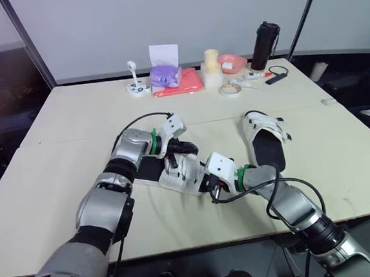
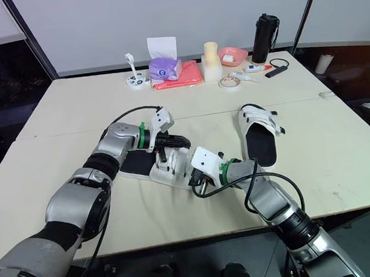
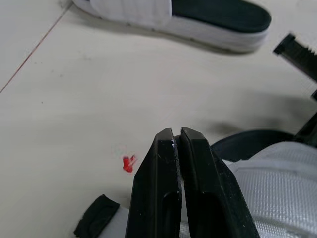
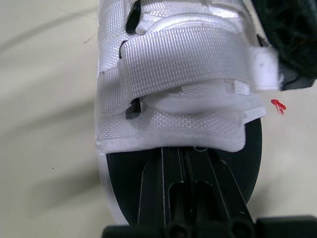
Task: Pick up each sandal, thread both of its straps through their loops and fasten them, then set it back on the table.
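Lying flat on the pale table (image 1: pixel 73 122), a white sandal (image 1: pixel 182 174) with a black sole sits in the middle, close to the near edge. Both grippers are at this sandal.

The left gripper (image 3: pixel 177 134) comes in from the left side. Its two black fingers are pressed tight together, and I can see nothing between them. They hang just over the white top of the sandal, by one edge. A tiny red mark (image 3: pixel 129 163) is on the table right beside them.

The right gripper (image 4: pixel 184 153) comes in from the right side. Its fingers are together too. They lie on the black sole, and their tips go under the white top, so the tips are hidden.

One wide white strap (image 4: pixel 188 62) lies across the top of the sandal. Its end sticks out at the side, next to the left gripper's fingers.

The other sandal (image 1: pixel 266 138) lies by itself further to the right, flat on the table, sole down. Nothing touches it.

Far back on the table stand a black bottle (image 1: pixel 264 45), a purple tissue box (image 1: pixel 164 75), a pink bowl (image 1: pixel 232 62) and a roll of tape (image 1: pixel 229 90).
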Robot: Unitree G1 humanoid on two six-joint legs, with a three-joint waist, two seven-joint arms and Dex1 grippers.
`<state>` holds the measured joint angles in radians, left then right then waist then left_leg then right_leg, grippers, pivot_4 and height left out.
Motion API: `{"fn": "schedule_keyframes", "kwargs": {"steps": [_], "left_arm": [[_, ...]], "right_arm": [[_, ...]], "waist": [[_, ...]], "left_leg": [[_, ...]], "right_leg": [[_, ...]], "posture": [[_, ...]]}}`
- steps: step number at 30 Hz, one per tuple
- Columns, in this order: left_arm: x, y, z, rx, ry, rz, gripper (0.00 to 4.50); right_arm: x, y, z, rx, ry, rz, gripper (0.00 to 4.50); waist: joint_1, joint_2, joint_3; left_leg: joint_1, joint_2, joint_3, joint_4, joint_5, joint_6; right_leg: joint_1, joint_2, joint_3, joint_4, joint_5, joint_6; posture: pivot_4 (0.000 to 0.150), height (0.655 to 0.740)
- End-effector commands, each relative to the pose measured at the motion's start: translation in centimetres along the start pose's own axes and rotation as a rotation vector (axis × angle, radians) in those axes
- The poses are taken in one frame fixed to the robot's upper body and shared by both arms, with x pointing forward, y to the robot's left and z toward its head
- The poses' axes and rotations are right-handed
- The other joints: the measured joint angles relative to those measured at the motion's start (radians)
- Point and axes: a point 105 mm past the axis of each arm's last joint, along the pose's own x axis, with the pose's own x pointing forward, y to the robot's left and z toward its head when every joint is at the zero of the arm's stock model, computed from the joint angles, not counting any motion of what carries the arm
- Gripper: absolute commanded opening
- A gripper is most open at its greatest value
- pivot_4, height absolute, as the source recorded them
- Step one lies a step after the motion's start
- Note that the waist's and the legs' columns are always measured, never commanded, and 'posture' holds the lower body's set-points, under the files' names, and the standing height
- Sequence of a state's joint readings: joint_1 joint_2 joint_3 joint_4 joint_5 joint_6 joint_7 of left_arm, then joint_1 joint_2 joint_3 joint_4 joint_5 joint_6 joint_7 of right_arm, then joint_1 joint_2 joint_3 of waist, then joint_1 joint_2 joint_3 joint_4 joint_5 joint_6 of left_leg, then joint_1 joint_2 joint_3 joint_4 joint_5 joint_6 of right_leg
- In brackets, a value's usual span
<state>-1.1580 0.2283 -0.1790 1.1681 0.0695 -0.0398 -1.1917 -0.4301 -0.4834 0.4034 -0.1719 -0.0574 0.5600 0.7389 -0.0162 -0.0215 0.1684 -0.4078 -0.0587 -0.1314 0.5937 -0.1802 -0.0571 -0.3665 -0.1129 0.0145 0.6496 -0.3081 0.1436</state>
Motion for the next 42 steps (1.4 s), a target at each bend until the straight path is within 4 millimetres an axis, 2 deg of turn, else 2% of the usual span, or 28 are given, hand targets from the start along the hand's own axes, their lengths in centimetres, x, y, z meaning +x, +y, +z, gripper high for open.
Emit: {"fn": "schedule_keyframes", "kwargs": {"steps": [1,10,13,17,23,31,35,38,42], "left_arm": [[-0.9,0.6,-2.2,0.028,0.122,0.04,0.03],[-1.4,1.4,-1.7,0.057,0.126,0.091,0.03],[-1.4,1.5,-1.8,0.061,0.126,0.096,1.03],[-1.5,1.4,-1.6,0.134,0.135,0.089,3.04],[-1.5,1.9,-0.9,0.27,0.147,0.12,3.04],[-2.5,4.1,0.4,0.272,0.099,0.312,3.04],[-3.9,4.8,0.3,0.227,0.058,0.353,3.04],[-5.7,4.3,0.8,0.145,-0.056,0.275,3.04],[-7.5,3.7,0.4,0.169,-0.079,0.215,3.04]], "right_arm": [[0.4,1.6,-5.3,0.085,0.194,0.042,0.0],[0.5,1.6,-5.2,0.084,0.193,0.042,0.0],[0.5,1.6,-5.2,0.083,0.192,0.043,0.0],[0.6,1.7,-5.2,0.084,0.191,0.044,0.0],[0.6,1.7,-5.2,0.087,0.191,0.044,0.0],[0.7,1.7,-5.1,0.085,0.187,0.044,0.0],[0.8,1.6,-5.0,0.083,0.183,0.045,0.0],[0.8,1.5,-4.9,0.08,0.18,0.043,0.0],[0.6,1.4,-5.0,0.078,0.182,0.042,0.0]], "waist": [[0.0,0.0,0.0],[-0.001,0.0,0.0],[-0.002,0.0,0.0],[-0.002,0.0,0.0],[-0.001,0.0,0.0],[-0.001,-0.001,0.0],[-0.002,-0.001,0.0],[-0.003,-0.001,0.0],[-0.003,-0.001,0.0]], "left_leg": [[0.0,0.0,0.0,0.0,0.0,0.0],[0.0,0.0,0.0,0.0,0.0,0.0],[0.0,0.0,0.0,0.0,0.0,0.0],[0.0,0.0,0.0,0.0,0.0,0.0],[0.0,0.0,0.0,-0.001,0.0,0.0],[0.0,0.0,0.0,-0.001,0.0,0.0],[0.0,0.0,0.0,-0.001,0.0,0.0],[-0.001,0.0,0.0,-0.001,0.0,0.0],[-0.001,0.0,0.0,-0.002,0.0,0.0]], "right_leg": [[0.0,0.0,0.0,0.0,0.0,0.0],[0.0,0.0,0.0,0.0,0.0,0.0],[0.0,0.0,0.0,0.0,0.0,0.0],[0.0,0.0,0.0,0.0,0.0,0.0],[0.0,0.0,0.0,0.0,0.0,0.0],[0.0,0.0,0.0,0.0,0.0,0.001],[-0.001,0.0,0.0,0.0,0.0,0.001],[-0.002,0.0,0.0,0.0,0.0,0.001],[-0.002,0.0,-0.001,0.0,0.0,0.0]], "posture": [[0.15,0.74],[0.15,0.74],[0.15,0.74],[0.15,0.74],[0.15,0.74],[0.15,0.74],[0.15,0.74],[0.15,0.74],[0.15,0.74]]}}
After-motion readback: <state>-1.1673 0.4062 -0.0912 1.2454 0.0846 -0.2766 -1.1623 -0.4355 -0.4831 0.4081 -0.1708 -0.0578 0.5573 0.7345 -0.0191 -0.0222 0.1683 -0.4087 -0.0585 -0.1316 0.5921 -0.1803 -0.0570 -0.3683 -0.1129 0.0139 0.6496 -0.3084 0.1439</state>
